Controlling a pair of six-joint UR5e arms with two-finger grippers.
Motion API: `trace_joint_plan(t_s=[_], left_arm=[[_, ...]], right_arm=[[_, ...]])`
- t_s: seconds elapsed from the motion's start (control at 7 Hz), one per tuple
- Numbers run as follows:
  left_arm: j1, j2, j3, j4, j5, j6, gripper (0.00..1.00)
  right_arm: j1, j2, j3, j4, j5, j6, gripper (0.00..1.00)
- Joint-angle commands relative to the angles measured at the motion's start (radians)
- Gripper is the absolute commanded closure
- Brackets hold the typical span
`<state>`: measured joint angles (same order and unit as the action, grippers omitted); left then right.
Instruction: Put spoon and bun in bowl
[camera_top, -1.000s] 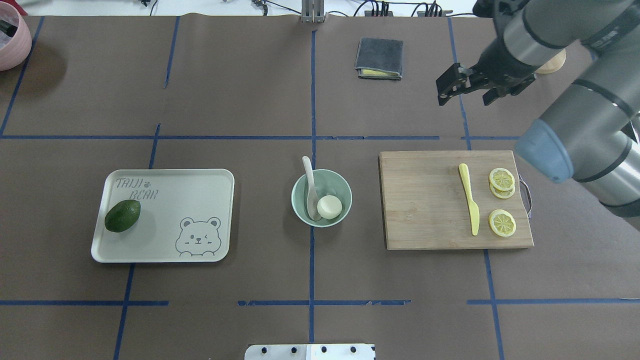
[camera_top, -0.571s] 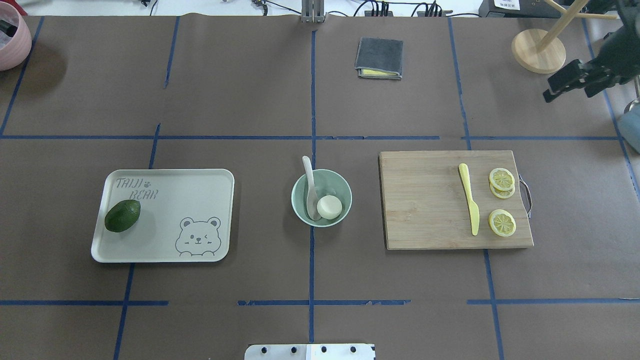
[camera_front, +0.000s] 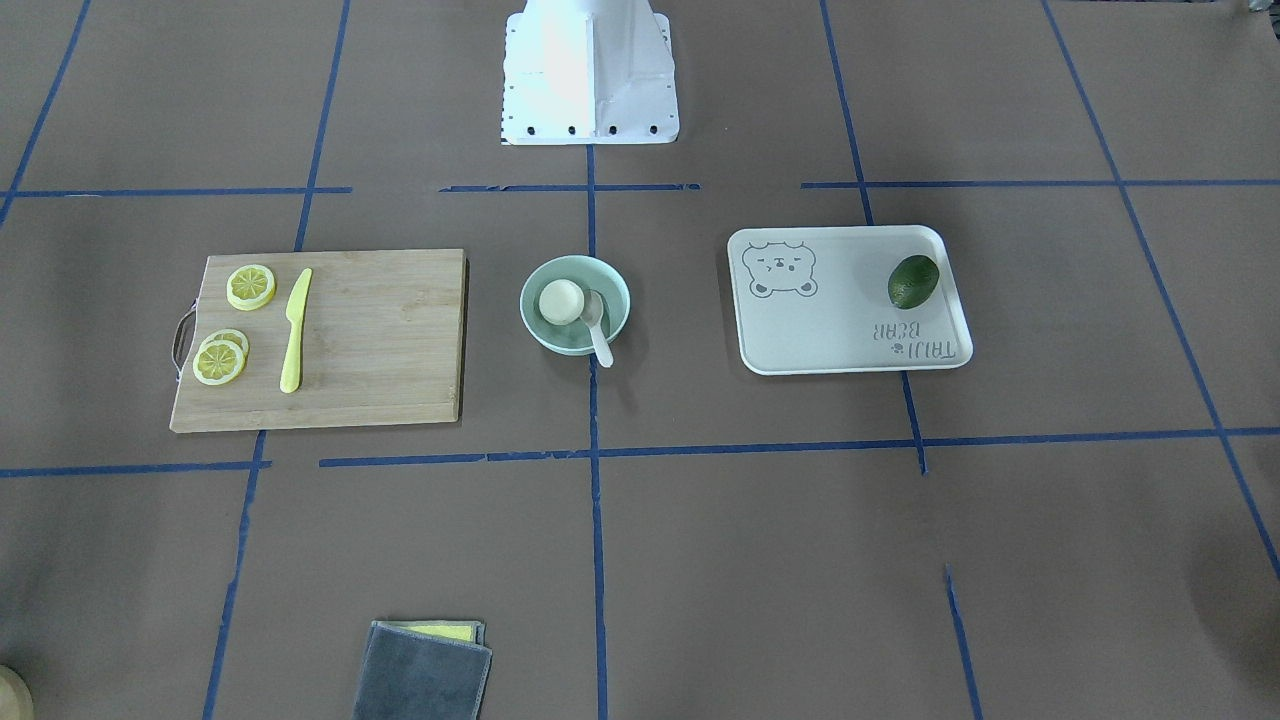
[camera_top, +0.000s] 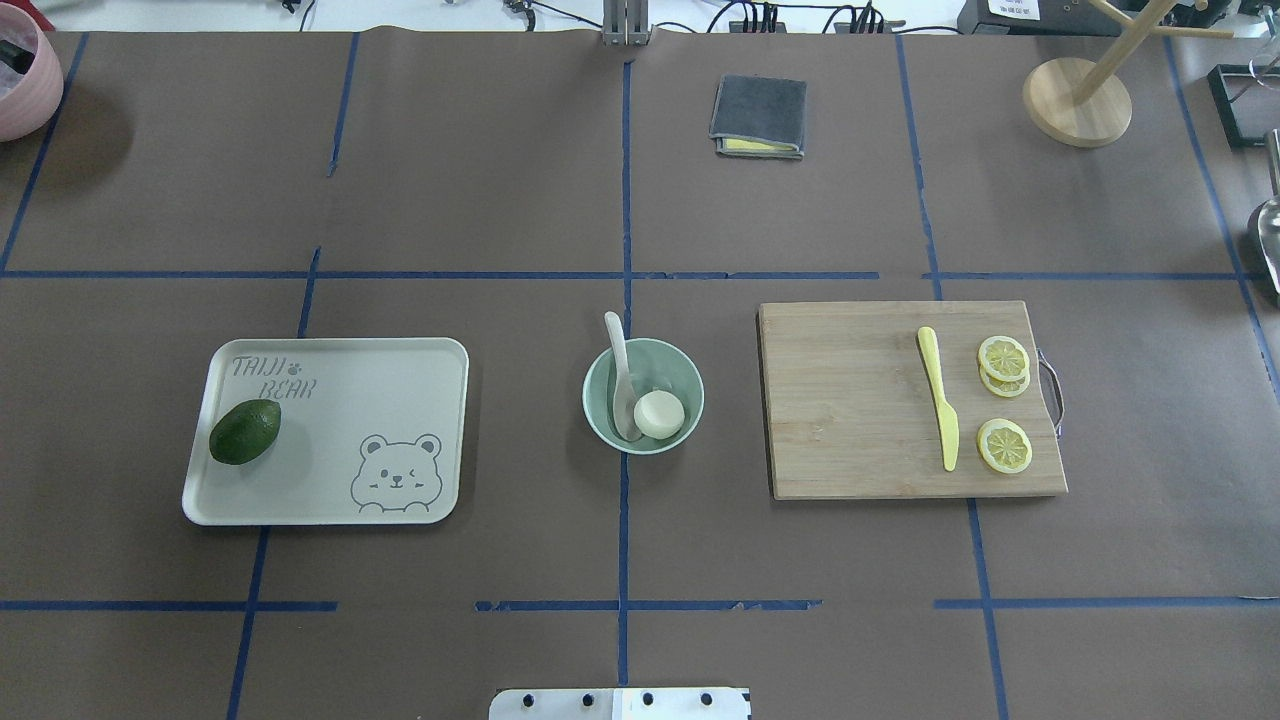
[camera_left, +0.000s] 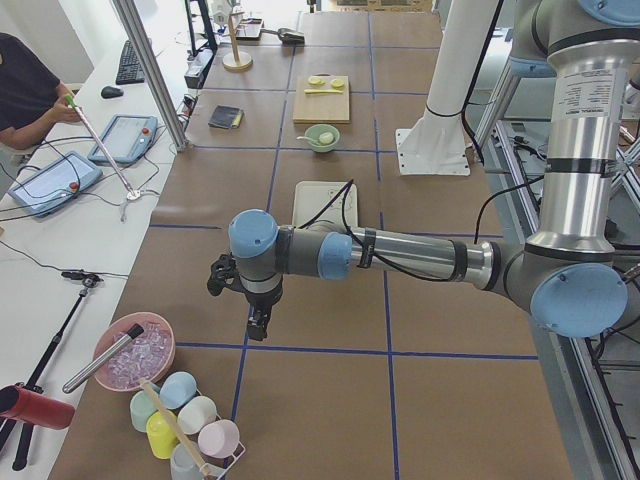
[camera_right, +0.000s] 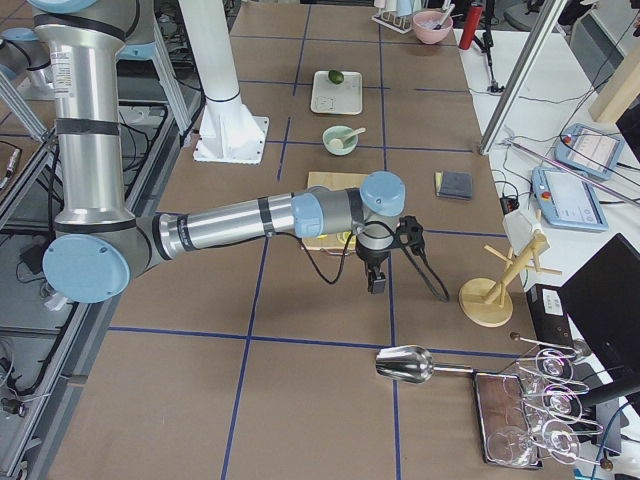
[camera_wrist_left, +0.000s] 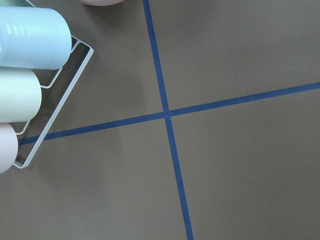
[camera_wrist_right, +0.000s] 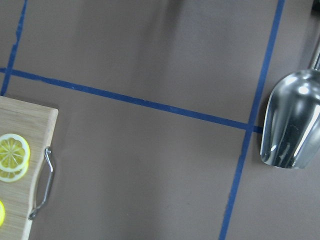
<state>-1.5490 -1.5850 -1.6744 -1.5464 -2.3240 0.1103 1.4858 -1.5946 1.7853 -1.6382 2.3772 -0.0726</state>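
The pale green bowl stands at the table's middle, also in the front view. The white bun lies inside it. The white spoon rests in the bowl beside the bun, its handle over the far rim. My left gripper hangs over the table's left end, far from the bowl. My right gripper hangs over the right end, past the cutting board. Each shows only in a side view, and is open.
A cutting board right of the bowl carries a yellow knife and lemon slices. A tray with an avocado lies left. A grey cloth, wooden stand and metal scoop are at the back right.
My right arm has drawn back to the right and left the overhead view. The bowl, bun and spoon have not moved.
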Motion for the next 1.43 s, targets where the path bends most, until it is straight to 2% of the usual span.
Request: trace_joint_plan(t_s=[0.0, 0.43, 0.86, 1.29], left_arm=[[0.000, 0.000, -0.001, -0.003, 0.000, 0.000, 0.00], [0.001, 0.031, 0.001, -0.011, 0.000, 0.003, 0.00], [-0.038, 0.053, 0.028, 0.003, 0.000, -0.001, 0.00], [-0.048, 0.050, 0.042, 0.005, -0.002, -0.009, 0.00]], right_arm=[[0.047, -0.013, -0.044, 0.012, 0.007, -0.070, 0.00], [0.065, -0.045, -0.055, 0.037, 0.002, -0.062, 0.00], [0.143, -0.047, -0.148, 0.037, 0.071, -0.062, 0.00], [0.143, -0.044, -0.150, 0.038, 0.077, -0.059, 0.00]])
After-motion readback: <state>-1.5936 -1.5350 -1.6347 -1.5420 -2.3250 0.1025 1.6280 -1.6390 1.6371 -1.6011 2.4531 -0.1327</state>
